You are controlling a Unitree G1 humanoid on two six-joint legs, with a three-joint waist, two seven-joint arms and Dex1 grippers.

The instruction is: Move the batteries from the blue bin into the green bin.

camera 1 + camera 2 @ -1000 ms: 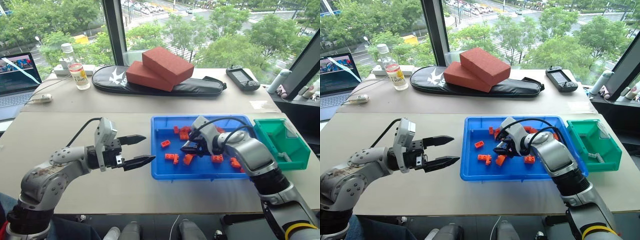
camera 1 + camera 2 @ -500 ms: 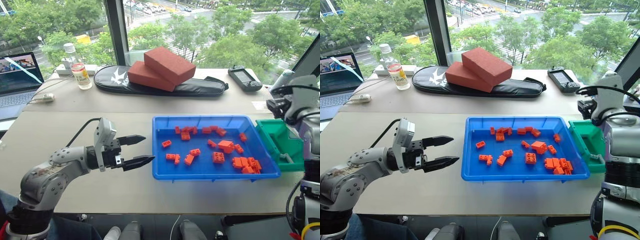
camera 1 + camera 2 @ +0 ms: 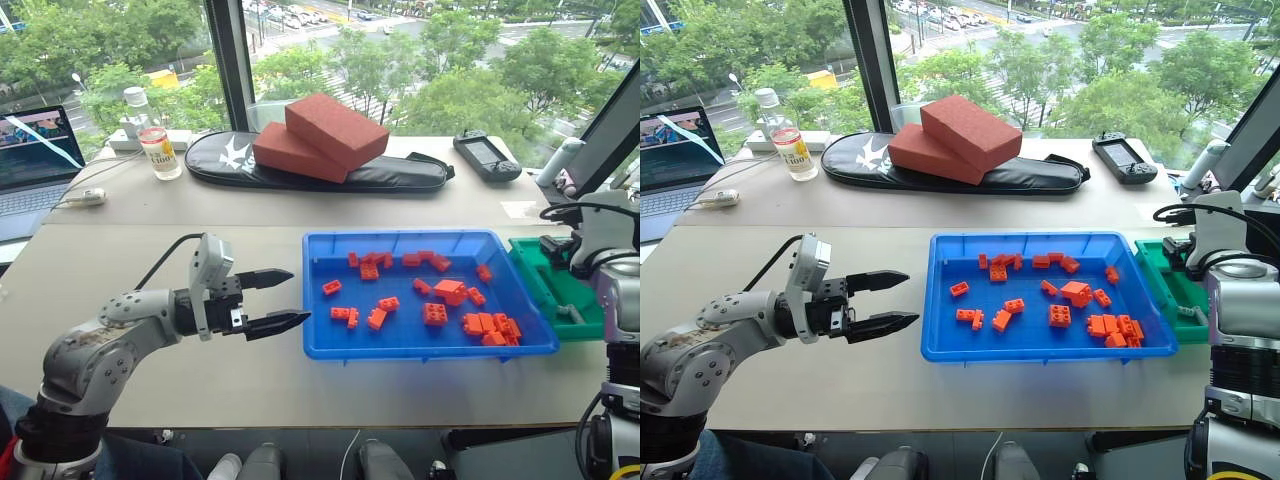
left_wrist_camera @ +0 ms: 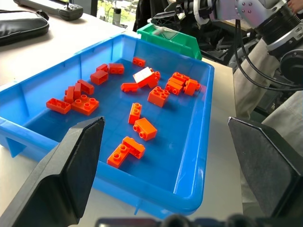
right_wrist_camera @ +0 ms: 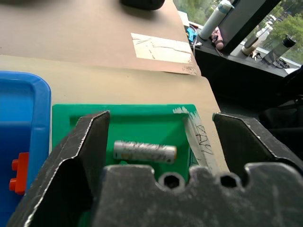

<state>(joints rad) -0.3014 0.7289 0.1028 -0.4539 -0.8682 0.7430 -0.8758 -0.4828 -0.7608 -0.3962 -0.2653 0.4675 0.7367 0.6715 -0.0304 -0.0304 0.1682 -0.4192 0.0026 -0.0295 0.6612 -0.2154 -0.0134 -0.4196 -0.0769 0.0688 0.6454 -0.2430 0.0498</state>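
A: Battery (image 5: 144, 152) orientation?

B: One silvery battery is seen lying flat on the floor of the green bin (image 5: 142, 118). In the right wrist view its long axis runs across the gap between the right gripper's fingers (image 5: 87, 156), roughly parallel to the bin's far wall. Which end is which cannot be told.

A: Jaws?

B: Right gripper (image 5: 161, 156) is held over the green bin with jaws spread wide, nothing between them; the battery lies below, apart from the fingers. Left gripper (image 3: 275, 298) is held level above the table (image 3: 150, 240), just beside the blue bin's left wall, jaws parted and empty.

A: Surroundings, obstructions?

B: The blue bin (image 3: 320, 345) is set between the two grippers, the green bin touching or just beside its right wall. Farther back on the table, two red blocks (image 3: 320, 135) are stacked on a black case (image 3: 400, 172); a bottle (image 3: 158, 148), a laptop (image 3: 35, 160) and a handheld controller (image 3: 485, 155) are also seen there.

A: Contents?

B: Blue bin: scattered orange-red toy bricks (image 3: 436, 313), no battery made out among them. Green bin: the one battery seen.
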